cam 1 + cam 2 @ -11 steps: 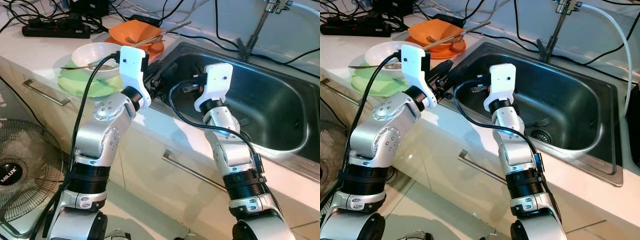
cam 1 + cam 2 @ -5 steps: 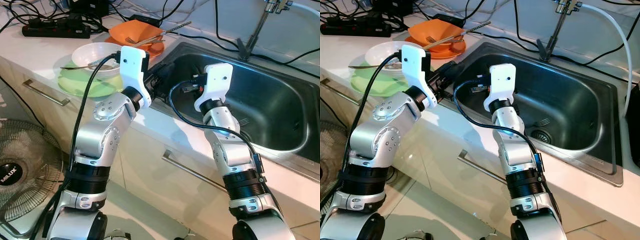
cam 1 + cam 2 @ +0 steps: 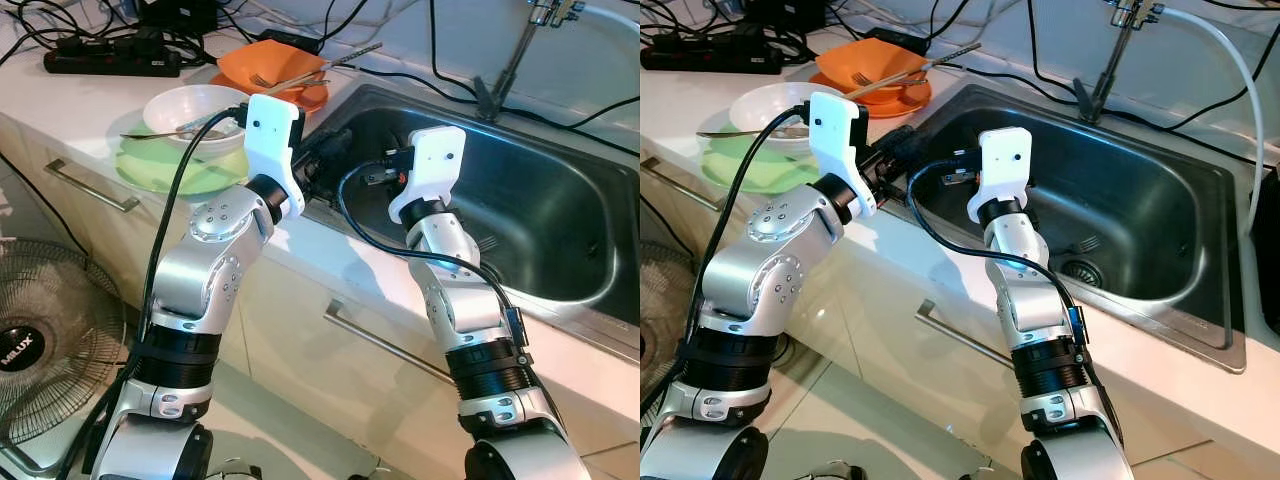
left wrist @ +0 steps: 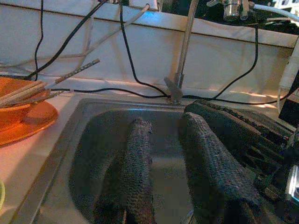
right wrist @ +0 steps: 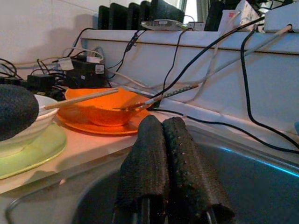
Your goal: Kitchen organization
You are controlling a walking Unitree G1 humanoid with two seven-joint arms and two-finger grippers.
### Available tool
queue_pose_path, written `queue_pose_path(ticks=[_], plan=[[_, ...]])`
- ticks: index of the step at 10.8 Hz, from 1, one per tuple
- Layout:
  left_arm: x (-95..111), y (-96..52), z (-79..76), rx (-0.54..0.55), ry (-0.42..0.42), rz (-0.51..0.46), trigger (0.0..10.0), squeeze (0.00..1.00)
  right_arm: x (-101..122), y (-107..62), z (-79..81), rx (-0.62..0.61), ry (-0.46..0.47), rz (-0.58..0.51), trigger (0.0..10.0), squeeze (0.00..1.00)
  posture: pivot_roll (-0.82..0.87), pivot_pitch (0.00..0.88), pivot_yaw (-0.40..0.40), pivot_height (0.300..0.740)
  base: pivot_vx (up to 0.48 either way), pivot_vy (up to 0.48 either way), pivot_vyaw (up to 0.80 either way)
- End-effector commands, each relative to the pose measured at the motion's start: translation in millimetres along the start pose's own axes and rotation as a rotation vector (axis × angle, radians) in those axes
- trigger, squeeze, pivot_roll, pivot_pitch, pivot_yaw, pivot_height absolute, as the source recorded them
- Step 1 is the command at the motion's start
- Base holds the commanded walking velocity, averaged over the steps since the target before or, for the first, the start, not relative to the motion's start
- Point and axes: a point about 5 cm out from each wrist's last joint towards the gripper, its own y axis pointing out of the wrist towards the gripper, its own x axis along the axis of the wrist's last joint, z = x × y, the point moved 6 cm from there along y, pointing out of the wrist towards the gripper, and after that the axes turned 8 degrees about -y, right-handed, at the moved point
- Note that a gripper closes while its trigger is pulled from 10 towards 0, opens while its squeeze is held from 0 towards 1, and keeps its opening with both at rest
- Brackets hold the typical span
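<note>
— While both arms hover at the sink [image 3: 540, 215] rim, where are the dishes?
— At ten o'clock on the bench [image 3: 85, 95]. My left pincer [image 4: 163, 154], slightly parted and empty, is nearer; right pincer [image 5: 163, 154] is clenched, empty.

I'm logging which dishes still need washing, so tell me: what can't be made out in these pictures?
- White bowl contents: partly behind the left arm in the eye views.
- Left pincer: its tips are hidden by the white wrist housing in the eye views.
- Sink floor near the drain: dark; a fork there is partly behind the right arm.
- Orange bowl contents: partly hidden by its rim in the right wrist view.
</note>
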Motion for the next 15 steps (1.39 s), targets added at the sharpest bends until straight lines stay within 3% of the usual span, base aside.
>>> queue_pose_path(ticks=[1,3,6,7,8,11,12,13,14,15], plan=[[-0.8,0.2,-2.8,-0.014,0.013,0.003,10.0,1.00,-1.8,-0.5,-3.2,-0.007,0.000,0.002,10.0,0.00,-0.04,0.037,-0.058,0.740,0.000,0.000,0.00],[-1.5,0.3,-1.6,-0.010,0.020,0.007,10.0,1.00,-2.1,-0.6,-3.7,-0.006,-0.002,0.002,10.0,0.00,-0.04,0.032,-0.059,0.740,0.000,0.000,0.00],[1.7,-2.1,13.6,0.051,0.073,-0.001,10.0,1.00,-3.7,-1.9,-6.5,-0.009,-0.010,0.005,10.0,0.00,-0.04,0.024,-0.062,0.740,0.000,0.000,0.00],[6.3,-3.8,25.4,0.109,0.137,-0.013,10.0,0.80,-4.5,-2.0,-12.2,-0.019,-0.021,0.008,10.0,0.00,-0.03,0.020,-0.064,0.740,0.000,0.000,0.00],[14.5,-5.8,34.6,0.156,0.198,-0.038,10.0,0.00,-7.1,-1.8,-27.5,-0.060,-0.051,0.021,10.0,0.00,-0.03,0.019,-0.066,0.740,0.000,0.000,0.00],[34.9,-12.4,54.1,0.268,0.366,-0.097,10.0,0.00,-12.5,-5.1,-52.3,-0.119,-0.086,0.044,10.0,0.00,-0.04,0.021,-0.069,0.740,0.000,0.000,0.00],[42.2,-18.6,54.7,0.285,0.417,-0.135,10.0,0.00,-14.3,-6.7,-51.6,-0.119,-0.085,0.048,10.0,0.00,-0.04,0.026,-0.070,0.740,0.000,0.000,0.00],[47.2,-33.3,54.9,0.322,0.538,-0.184,10.0,0.00,-17.7,-8.1,-47.4,-0.114,-0.080,0.056,10.0,0.00,-0.03,0.030,-0.072,0.740,0.000,0.000,0.00],[44.8,-53.1,58.3,0.377,0.588,-0.217,10.0,0.00,-21.6,-8.9,-43.1,-0.108,-0.070,0.065,10.0,0.00,-0.03,0.034,-0.077,0.740,0.000,0.000,0.00],[41.0,-65.0,68.7,0.435,0.542,-0.221,10.0,0.00,-23.1,-8.9,-41.0,-0.101,-0.064,0.069,10.0,0.00,-0.02,0.038,-0.091,0.740,0.000,0.000,0.00]])
